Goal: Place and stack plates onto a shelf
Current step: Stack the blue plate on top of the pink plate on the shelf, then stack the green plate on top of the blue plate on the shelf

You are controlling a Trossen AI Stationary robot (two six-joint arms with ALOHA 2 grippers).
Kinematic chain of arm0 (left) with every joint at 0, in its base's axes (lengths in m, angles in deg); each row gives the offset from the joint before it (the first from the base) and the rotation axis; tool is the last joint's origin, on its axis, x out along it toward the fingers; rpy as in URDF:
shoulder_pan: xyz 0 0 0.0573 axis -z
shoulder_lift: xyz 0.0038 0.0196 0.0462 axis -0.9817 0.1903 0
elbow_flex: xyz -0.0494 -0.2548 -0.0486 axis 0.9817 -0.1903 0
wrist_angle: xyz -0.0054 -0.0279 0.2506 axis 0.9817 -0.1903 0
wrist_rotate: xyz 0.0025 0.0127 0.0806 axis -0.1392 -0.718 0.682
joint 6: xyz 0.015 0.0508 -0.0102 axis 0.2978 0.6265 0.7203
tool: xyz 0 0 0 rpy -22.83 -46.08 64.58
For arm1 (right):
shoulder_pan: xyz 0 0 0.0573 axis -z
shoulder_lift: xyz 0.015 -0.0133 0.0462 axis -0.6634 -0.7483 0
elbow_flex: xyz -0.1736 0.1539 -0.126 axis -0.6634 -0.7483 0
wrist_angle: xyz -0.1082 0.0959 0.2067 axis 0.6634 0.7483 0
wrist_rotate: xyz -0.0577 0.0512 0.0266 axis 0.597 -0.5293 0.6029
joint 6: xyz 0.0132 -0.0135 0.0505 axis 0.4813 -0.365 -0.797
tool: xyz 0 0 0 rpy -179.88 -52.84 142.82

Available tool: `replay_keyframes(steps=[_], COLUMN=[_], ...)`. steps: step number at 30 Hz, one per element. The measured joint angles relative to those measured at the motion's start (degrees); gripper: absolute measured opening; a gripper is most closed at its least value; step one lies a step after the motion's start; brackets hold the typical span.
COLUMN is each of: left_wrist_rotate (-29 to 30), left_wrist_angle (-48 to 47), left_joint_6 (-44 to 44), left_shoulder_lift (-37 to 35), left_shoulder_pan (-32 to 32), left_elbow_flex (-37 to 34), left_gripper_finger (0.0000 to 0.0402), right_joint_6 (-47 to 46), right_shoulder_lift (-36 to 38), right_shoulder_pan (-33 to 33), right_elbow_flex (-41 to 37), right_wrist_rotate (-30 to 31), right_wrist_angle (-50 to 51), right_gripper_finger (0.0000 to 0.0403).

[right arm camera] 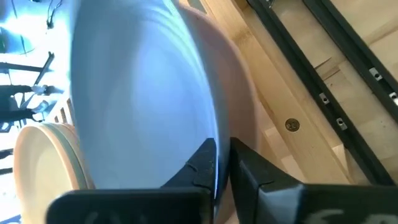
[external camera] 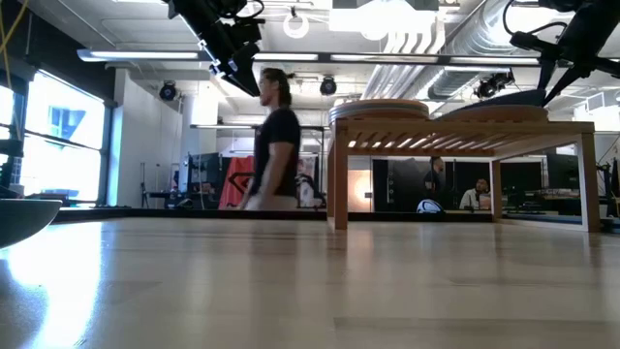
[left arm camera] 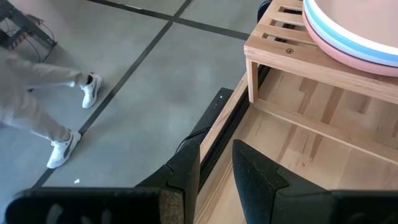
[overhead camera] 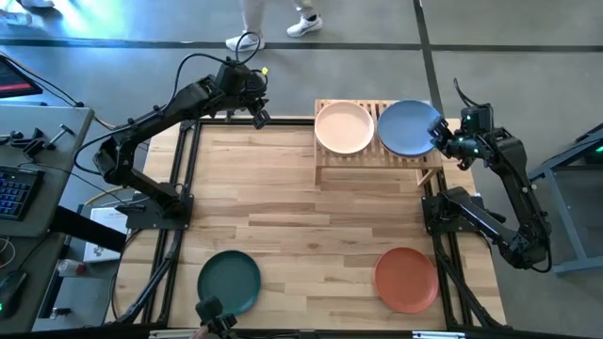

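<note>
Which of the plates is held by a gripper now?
The blue plate on the shelf: the right gripper pinches its rim. The others lie free.

Both six-joint arms are matte black, built of blocky links on black bases, with thin black cables looping along them. Each end effector carries two dark, wedge-shaped fingers.

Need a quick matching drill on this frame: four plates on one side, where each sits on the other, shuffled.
Things:
1. peach plate
2. blue plate
3. dark green plate
4. terracotta plate

Places:
A. table, near edge, left arm's side
B. shelf, held at its rim by the right tool
C. table, near edge, right arm's side
D. shelf, top of the left stack

Pairs: 1-D, 2-B, 3-A, 4-C
</note>
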Motion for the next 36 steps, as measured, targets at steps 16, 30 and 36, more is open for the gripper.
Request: replay_keyframes(steps=[16,30,36], left_wrist_rotate=[0.0,-0.1,-0.1], left_wrist_angle=[0.1,0.1,0.2], left_joint_6=[0.0,-2.0,-2.0], left_shoulder_lift=[0.0,0.0,0.0], left_shoulder_pan=[0.0,0.1,0.1], left_elbow_flex=[0.0,0.0,0.0], left_gripper_finger=[0.0085,0.0085,0.0085], right_joint_6=[-0.5,-2.0,-1.9], right_shoulder_lift=[0.2,3.8,5.0], right_shoulder_pan=[0.0,0.0,0.0], right_elbow_flex=[0.0,0.0,0.1], right_wrist_rotate=[-3.1,-3.1,-2.2], right_wrist_angle=[-1.5,0.5,4.6], right_gripper_finger=[0.0085,0.0085,0.0085])
